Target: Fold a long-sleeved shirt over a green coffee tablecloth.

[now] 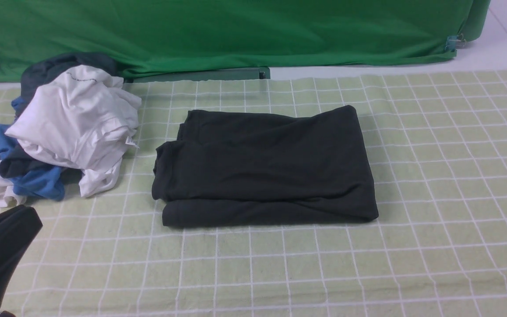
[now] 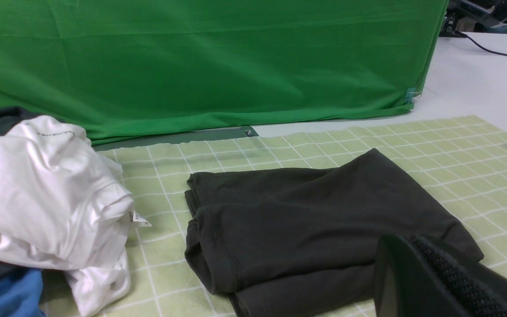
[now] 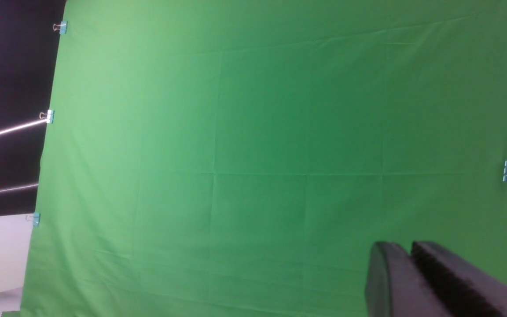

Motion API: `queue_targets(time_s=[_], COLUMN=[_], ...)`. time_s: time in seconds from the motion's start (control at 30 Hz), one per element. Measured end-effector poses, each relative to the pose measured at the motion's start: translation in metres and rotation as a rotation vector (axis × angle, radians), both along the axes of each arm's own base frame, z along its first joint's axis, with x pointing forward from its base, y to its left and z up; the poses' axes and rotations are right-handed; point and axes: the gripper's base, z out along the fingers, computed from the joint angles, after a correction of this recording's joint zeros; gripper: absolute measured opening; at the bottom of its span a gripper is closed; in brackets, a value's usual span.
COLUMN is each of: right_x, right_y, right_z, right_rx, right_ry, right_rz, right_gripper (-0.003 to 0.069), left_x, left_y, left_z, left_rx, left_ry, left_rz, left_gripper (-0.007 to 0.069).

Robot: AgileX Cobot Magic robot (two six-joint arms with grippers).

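Jaws of the left gripper point(image 2: 405, 259) are pressed together on nothing, well above the table at the robot's left, near the folded long-sleeved shirt point(image 1: 264, 169) but apart from it. The right gripper point(image 3: 409, 259) is raised toward the plain green backdrop point(image 3: 258, 154); its fingers stand almost together with only a thin slit between them, gripping nothing. The black shirt lies folded in a rectangle at the middle of the green coffee tablecloth point(image 1: 447, 185). Left of it sits a heap of white, blue and dark garments point(image 1: 66, 127).

Bright even light, soft faint shadows, sharp focus, slight graininess
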Motion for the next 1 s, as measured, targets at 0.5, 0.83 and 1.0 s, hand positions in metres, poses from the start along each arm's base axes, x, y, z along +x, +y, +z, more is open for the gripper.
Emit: queue_targets(time_s=[0.5,0.83,1.0], right_x=[0.0,0.0,0.0], right_y=[0.0,0.0,0.0], right_z=[0.0,0.0,0.0], right_rx=[0.0,0.0,0.0], right_ry=[0.0,0.0,0.0], right_rz=[0.0,0.0,0.0], right_gripper=[0.0111,0.0132,0.0141], left_x=[0.001,-0.008,-0.007], left_y=[0.004,0.018,0.025], left_z=[0.0,-0.022,-0.055], left_rx=[0.14,0.235,0.21], left_ry=[-0.048,-0.234,-0.224], left_rz=[0.024,0.204,0.347], left_gripper=[0.0013,0.0013,0.0013])
